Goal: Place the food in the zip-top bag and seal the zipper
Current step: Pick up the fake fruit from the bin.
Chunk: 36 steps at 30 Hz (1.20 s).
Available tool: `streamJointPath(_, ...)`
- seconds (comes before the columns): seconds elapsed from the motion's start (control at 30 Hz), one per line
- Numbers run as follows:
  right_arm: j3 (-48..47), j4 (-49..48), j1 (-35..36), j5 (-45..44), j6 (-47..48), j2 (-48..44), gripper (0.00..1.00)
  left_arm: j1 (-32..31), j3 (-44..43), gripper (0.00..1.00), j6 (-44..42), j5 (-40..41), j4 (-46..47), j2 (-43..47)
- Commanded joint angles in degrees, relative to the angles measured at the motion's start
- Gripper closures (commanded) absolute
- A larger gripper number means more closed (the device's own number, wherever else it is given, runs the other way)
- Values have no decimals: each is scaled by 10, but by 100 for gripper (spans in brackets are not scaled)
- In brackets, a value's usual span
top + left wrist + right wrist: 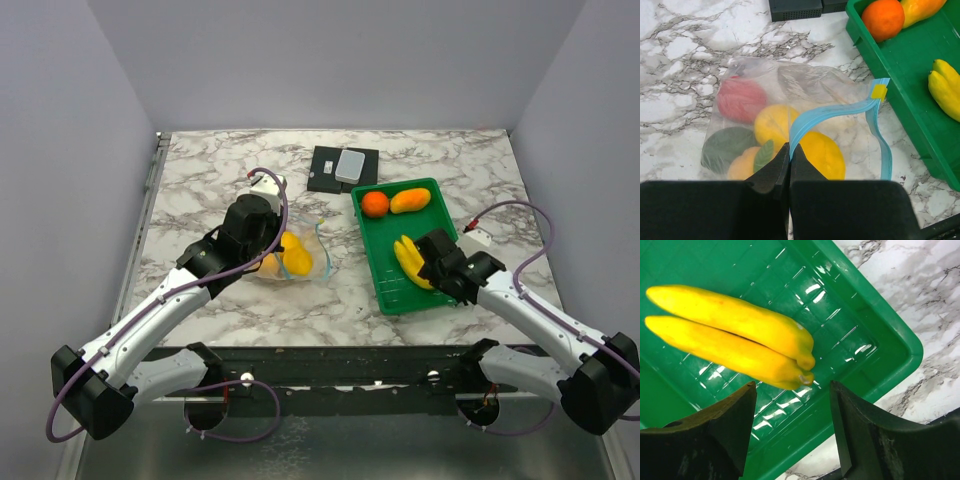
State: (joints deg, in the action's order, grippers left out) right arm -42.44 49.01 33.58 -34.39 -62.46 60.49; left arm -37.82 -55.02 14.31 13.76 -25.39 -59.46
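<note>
Your left jaws are clenched on the blue zipper (830,114) at the bottom centre of the left wrist view. The bag (790,85) lies on the tabletop (200,180), left of centre in the top view, with several fruits inside. Your right jaws stand released over the banana (730,335) in the green tray (850,325). Centre them across the bunch, lower until they straddle it, then close gently so the smooth toy doesn't squirt out.

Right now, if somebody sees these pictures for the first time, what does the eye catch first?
The bright green tray right of centre, where the open right gripper hovers over the yellow banana bunch. Left of it lies the clear zip-top bag of fruits, the left gripper pinching its blue zipper.
</note>
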Motion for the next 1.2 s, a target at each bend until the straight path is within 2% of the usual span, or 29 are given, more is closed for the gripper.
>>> streamJointPath(0.0,16,-35,-19,10,20,-6,36,1,4,100,6,-16,10,9)
streamJointPath(0.13,24,-49,-29,16,29,-1,38,1,4,100,7,-15,10,10)
streamJointPath(0.23,28,-59,-33,19,33,4,44,1,4,100,6,-15,10,9)
streamJointPath(0.6,45,-78,-45,18,49,6,56,1,4,100,6,-14,10,3)
streamJointPath(0.83,56,-94,-51,24,63,8,77,2,5,100,7,-15,10,-2)
streamJointPath(0.97,46,-95,-52,26,73,4,97,2,5,100,7,-14,10,-4)
streamJointPath(1.17,24,-89,-51,26,104,-27,100,1,5,100,6,-13,10,-6)
